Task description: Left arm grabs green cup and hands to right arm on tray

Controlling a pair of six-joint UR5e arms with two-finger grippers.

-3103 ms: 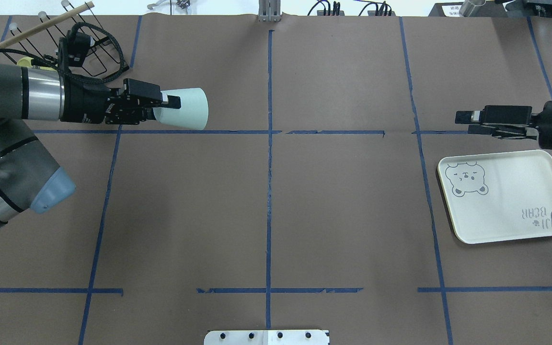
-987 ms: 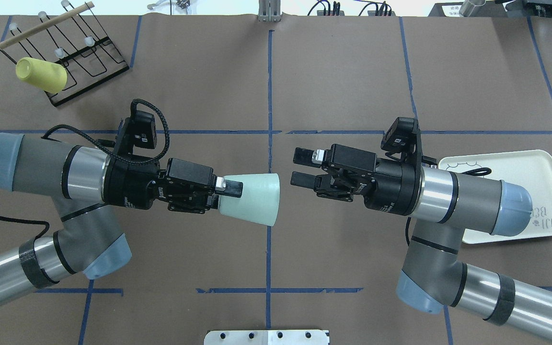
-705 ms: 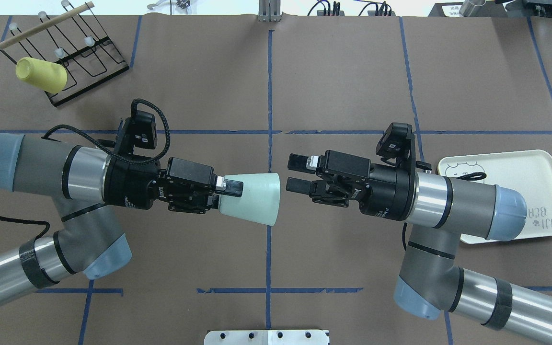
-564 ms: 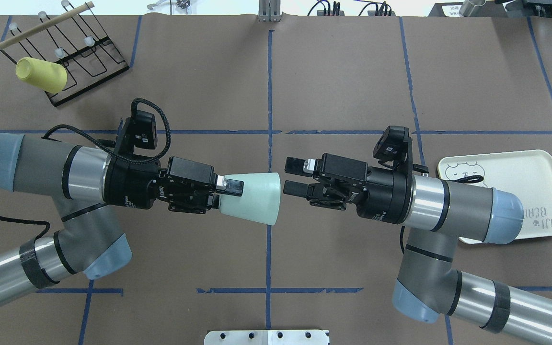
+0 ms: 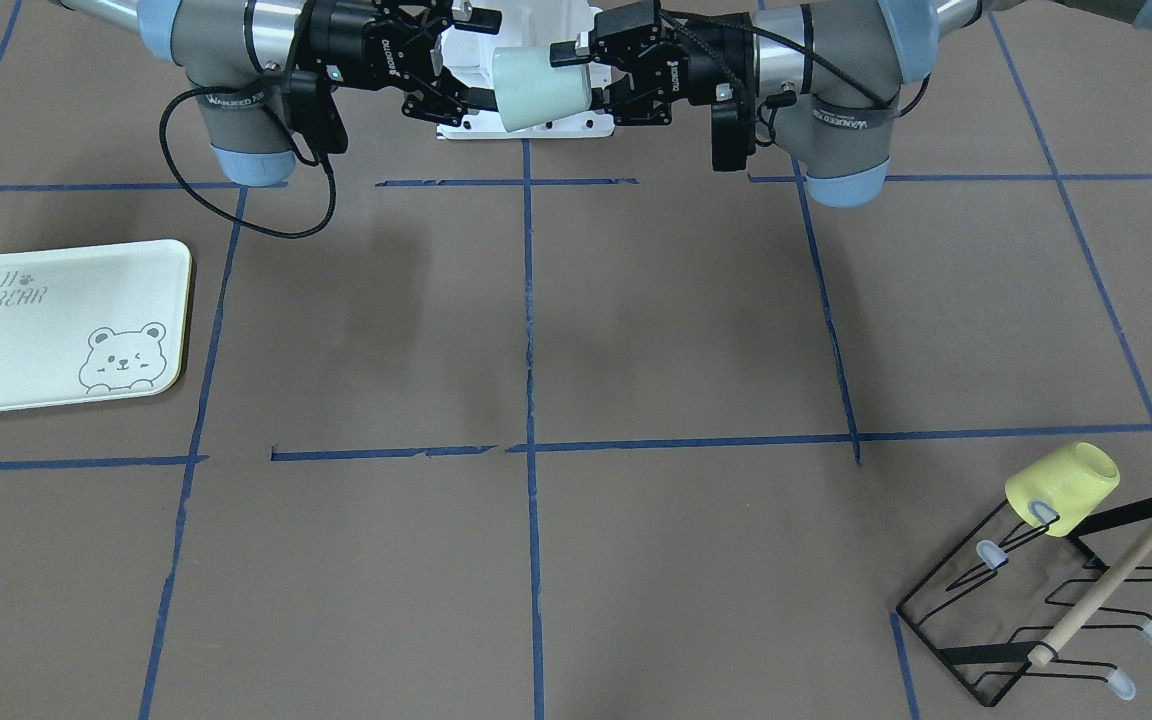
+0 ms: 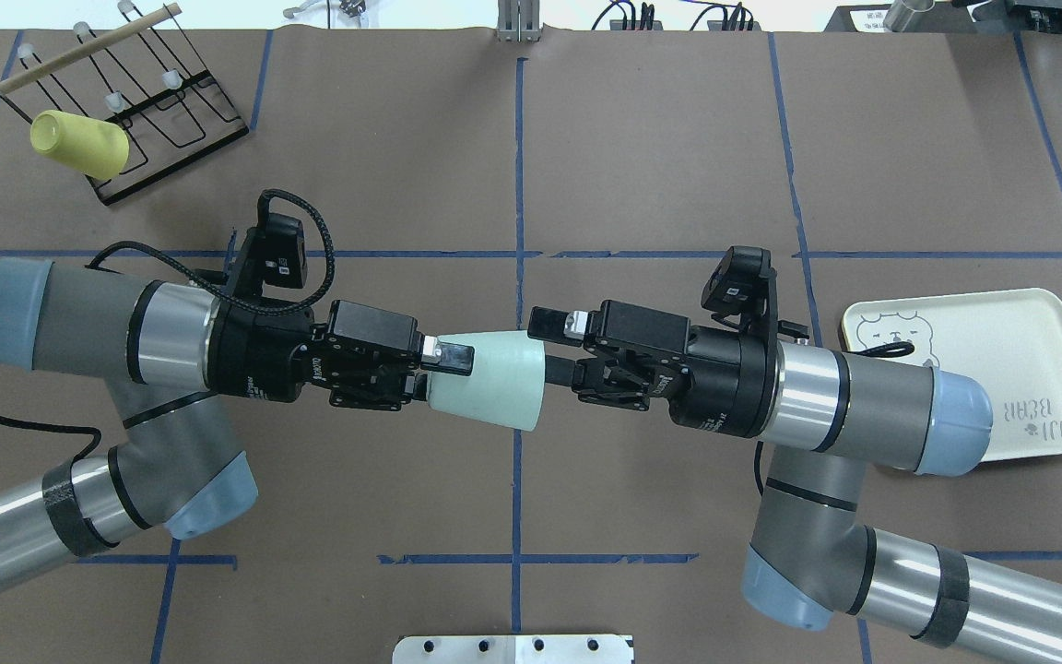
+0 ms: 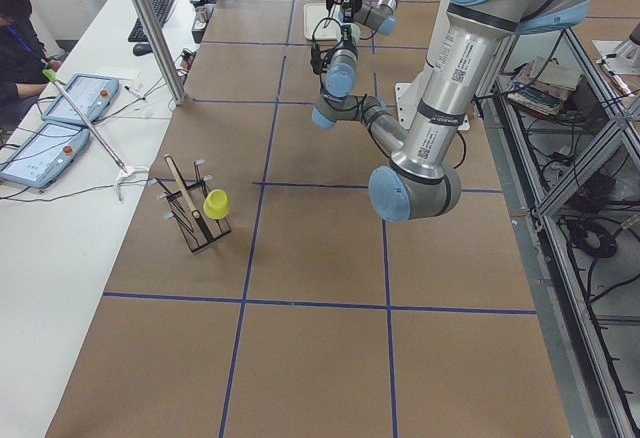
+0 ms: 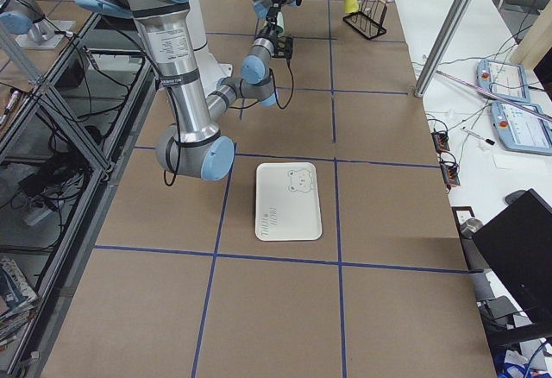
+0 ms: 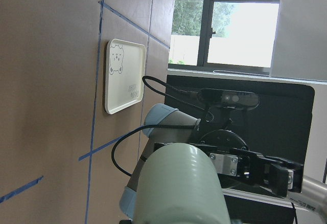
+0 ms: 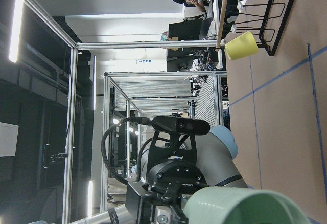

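Silver-grey left arm (image 6: 79, 314) reaches level, its black left gripper (image 6: 443, 371) pinching the narrow base of the small mint-green plastic cup (image 6: 494, 378), which is held sideways in the air | black right gripper (image 6: 551, 346) spread, fingers astride the cup's rim; contact unclear | right wrist view alone looks into the cup's mouth | cream bear-print rectangular tray (image 6: 1029, 341) well behind the right gripper's wrist, partly hidden by the arm

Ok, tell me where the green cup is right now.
In the overhead view the cup is in mid-air over the centre tape line, its narrow end clamped in the left jaws, the open right jaws at its rim.
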